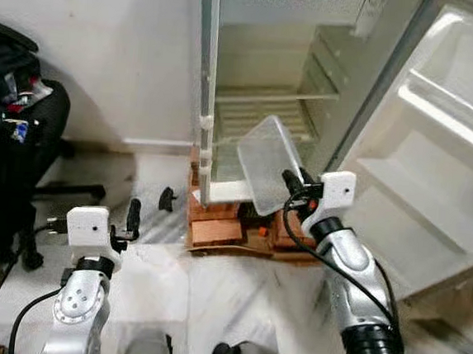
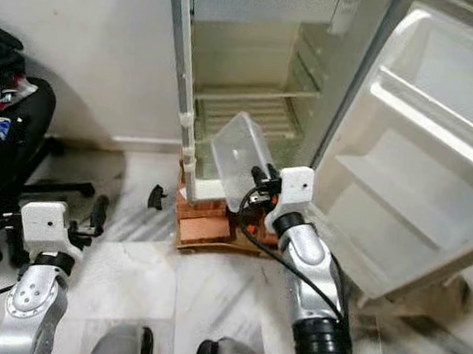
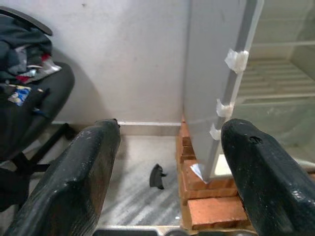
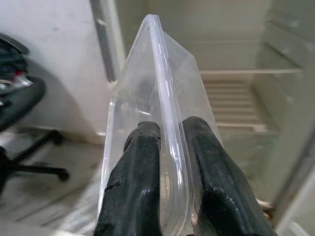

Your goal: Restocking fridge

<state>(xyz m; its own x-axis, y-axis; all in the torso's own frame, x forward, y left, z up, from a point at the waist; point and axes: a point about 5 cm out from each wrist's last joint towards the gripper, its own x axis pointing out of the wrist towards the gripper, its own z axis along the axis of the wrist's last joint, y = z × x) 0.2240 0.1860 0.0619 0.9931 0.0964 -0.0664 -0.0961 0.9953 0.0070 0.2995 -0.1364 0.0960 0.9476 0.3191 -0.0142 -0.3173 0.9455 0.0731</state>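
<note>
Right wrist view shows the right claw (image 4: 165,162) clamped on the rim of a clear plastic container (image 4: 152,103), held in the air in front of the open fridge (image 1: 279,73), whose door (image 1: 439,137) stands wide. The fridge rests on bricks (image 1: 216,225). The left claw (image 3: 167,162), fingers apart, hovers low beside the fridge.

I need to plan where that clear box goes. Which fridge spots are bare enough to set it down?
The wire shelf and the shelf above it look bare, as do the door's bins. The right gripper holds the clear container at the fridge's mouth. The left gripper hangs idle.
</note>
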